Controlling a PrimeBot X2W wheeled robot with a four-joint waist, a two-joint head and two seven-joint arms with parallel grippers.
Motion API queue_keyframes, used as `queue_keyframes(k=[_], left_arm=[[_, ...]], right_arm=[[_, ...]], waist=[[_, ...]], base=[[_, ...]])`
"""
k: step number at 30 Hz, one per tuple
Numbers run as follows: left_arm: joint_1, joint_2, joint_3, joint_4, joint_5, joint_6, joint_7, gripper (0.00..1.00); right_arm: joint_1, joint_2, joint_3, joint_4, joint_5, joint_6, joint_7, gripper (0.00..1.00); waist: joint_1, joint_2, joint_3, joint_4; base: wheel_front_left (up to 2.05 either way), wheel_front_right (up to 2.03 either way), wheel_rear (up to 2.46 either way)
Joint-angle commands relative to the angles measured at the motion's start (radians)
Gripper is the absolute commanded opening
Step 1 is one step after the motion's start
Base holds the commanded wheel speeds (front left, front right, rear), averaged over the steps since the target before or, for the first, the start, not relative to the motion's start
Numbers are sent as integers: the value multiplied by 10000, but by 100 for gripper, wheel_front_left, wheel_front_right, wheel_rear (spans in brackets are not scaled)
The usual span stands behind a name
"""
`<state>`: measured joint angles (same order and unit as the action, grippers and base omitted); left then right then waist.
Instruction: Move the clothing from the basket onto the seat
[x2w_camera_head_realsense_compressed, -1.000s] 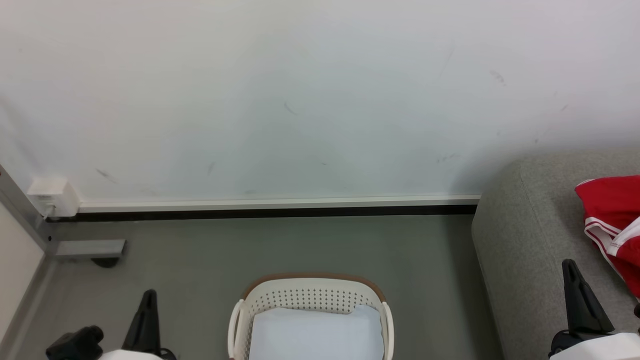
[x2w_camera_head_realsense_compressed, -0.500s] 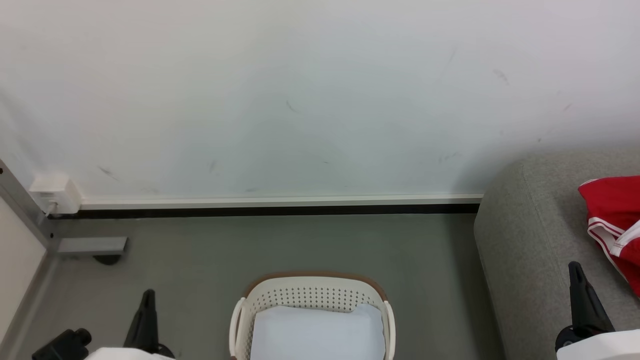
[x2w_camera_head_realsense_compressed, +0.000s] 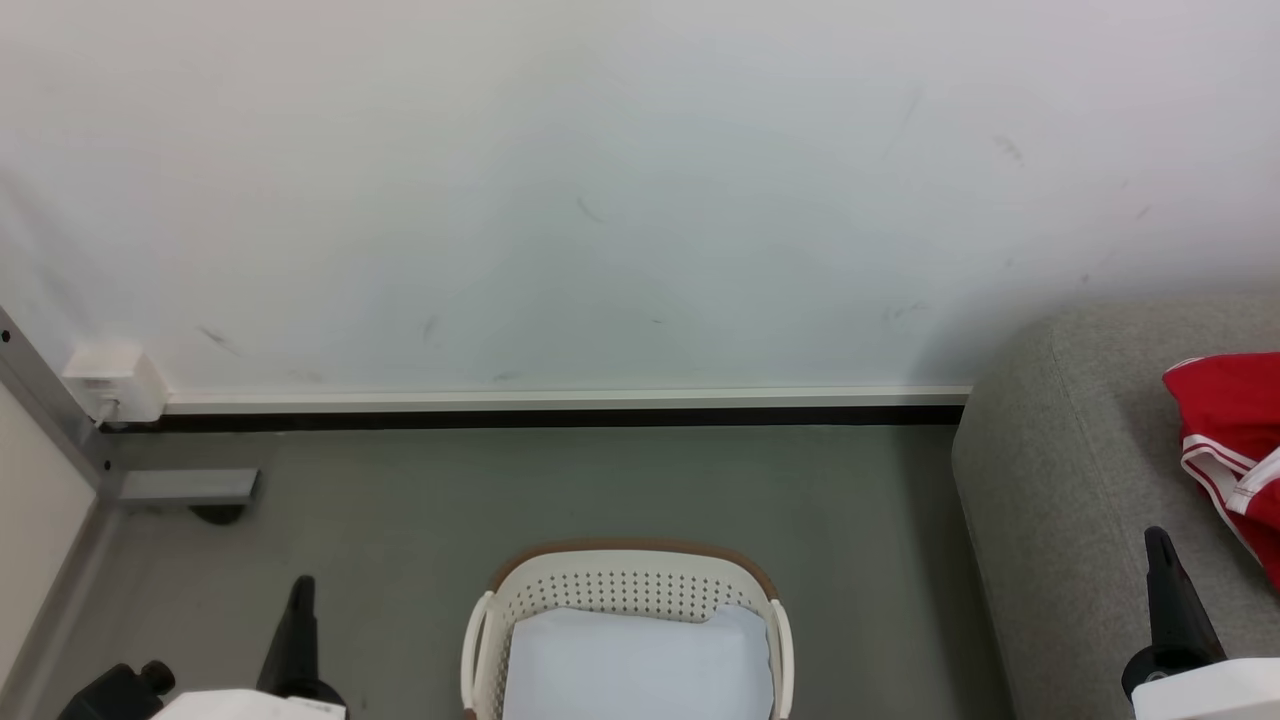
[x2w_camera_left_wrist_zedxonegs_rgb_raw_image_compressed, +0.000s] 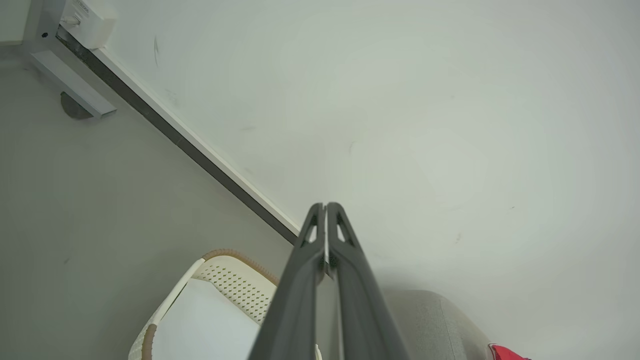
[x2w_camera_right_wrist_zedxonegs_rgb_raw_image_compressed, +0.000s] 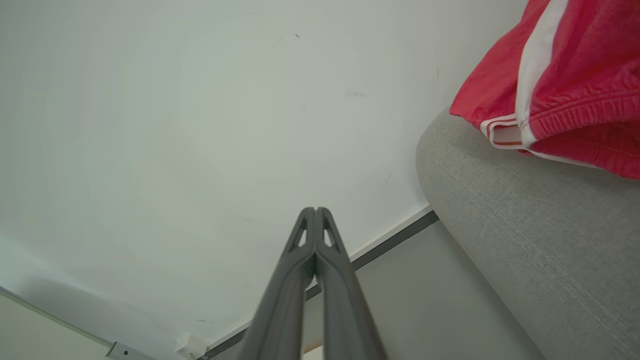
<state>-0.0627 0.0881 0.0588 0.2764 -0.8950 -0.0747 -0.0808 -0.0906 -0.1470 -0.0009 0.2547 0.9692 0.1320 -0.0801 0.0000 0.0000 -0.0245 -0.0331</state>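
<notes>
The red clothing (x2w_camera_head_realsense_compressed: 1232, 440) lies on the grey sofa (x2w_camera_head_realsense_compressed: 1060, 500) at the right, well apart from the cream laundry basket (x2w_camera_head_realsense_compressed: 620, 585) with a pale white sheet (x2w_camera_head_realsense_compressed: 640, 665) inside, while the left gripper (x2w_camera_left_wrist_zedxonegs_rgb_raw_image_compressed: 325, 206) and the right gripper (x2w_camera_right_wrist_zedxonegs_rgb_raw_image_compressed: 316, 210) have their jaws pressed together, holding nothing.

Red clothing (x2w_camera_right_wrist_zedxonegs_rgb_raw_image_compressed: 565, 85) lies on the grey seat (x2w_camera_right_wrist_zedxonegs_rgb_raw_image_compressed: 530, 240).

Both arms low, jaws closed and empty.
The left gripper (x2w_camera_head_realsense_compressed: 302, 588) sits at the head view's lower left, the right gripper (x2w_camera_head_realsense_compressed: 1159, 540) at its lower right — dark fingers pointing up, each pair pressed together at the tips.
</notes>
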Motion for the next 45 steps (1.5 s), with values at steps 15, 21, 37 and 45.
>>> queue_keyframes(k=[15, 21, 37, 45], left_arm=[[-318, -43, 185, -207, -1786, -189, 462, 0], [-348, -85, 229, -221, -2407, -233, 635, 0], [-402, -181, 338, -253, -3863, -336, 1067, 0], [-422, -221, 391, -266, -4542, -403, 1245, 0]], right_arm=[[-212, 215, -318, -151, 1591, -11, 465, 0], [-214, 310, -413, -150, 2148, -12, 630, 0], [-220, 507, -646, -149, 3480, -15, 1049, 0], [-220, 614, -756, -145, 4078, -17, 1234, 0]], waist=[[0, 0, 48, 58], [0, 0, 68, 82], [0, 0, 121, 146], [0, 0, 148, 178]], base=[[0, 0, 0], [0, 0, 0], [0, 0, 0], [0, 0, 0]])
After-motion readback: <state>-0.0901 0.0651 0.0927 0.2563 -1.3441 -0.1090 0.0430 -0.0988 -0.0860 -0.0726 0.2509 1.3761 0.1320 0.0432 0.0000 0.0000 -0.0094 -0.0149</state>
